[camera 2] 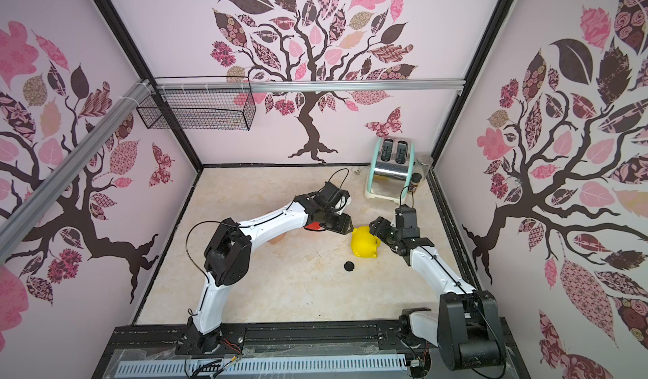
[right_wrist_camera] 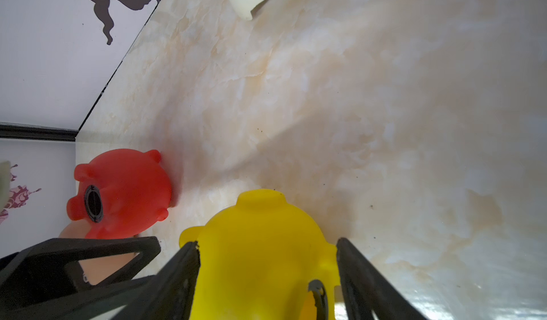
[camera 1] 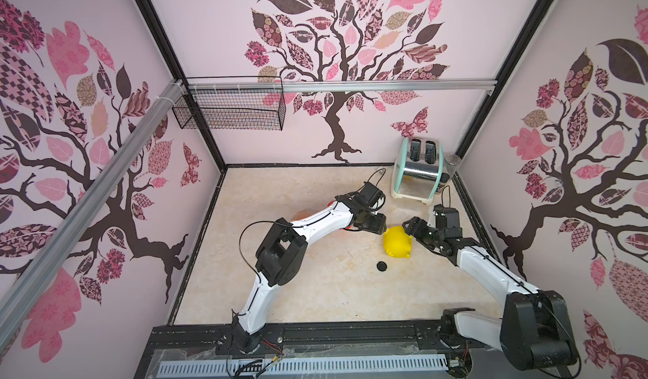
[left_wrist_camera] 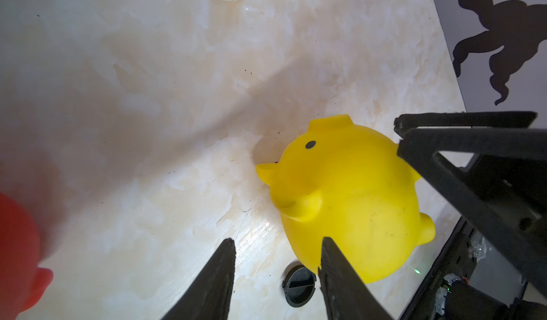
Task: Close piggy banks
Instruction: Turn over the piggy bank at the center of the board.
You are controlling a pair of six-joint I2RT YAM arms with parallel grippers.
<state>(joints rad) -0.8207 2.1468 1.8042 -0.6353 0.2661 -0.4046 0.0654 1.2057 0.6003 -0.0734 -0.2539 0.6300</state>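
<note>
1. The yellow piggy bank [camera 1: 397,242] is glossy, rounded plastic. It lies on its side on the desk [camera 1: 315,296], a cream marble-look sheet, right of centre and between both hands.
2. The right hand [right_wrist_camera: 266,241] has its black fingers spread wide, one on each side of the yellow body. Their edges meet its outline, but I cannot tell whether they press.
3. The left hand [left_wrist_camera: 278,240] is partly open with nothing between its fingers, and its tips are just beside the pig.
4. A black plug disc [left_wrist_camera: 299,286], round and ribbed, lies flat on the desk near the yellow pig.
5. The red piggy bank [right_wrist_camera: 124,194] lies on its side, with a black plug [right_wrist_camera: 94,203] seated in its belly hole. The peach piggy bank [right_wrist_camera: 74,229] is just to the left of it, mostly hidden.
6. A dark rim of the yellow pig's belly opening shows at the edge of the right wrist view. I cannot tell whether it is plugged.
7. A toaster [camera 1: 419,170] with chrome sides, mint ends and two slots stands in the far right corner. A black wire basket [camera 1: 231,110] hangs on the back rail.
</note>
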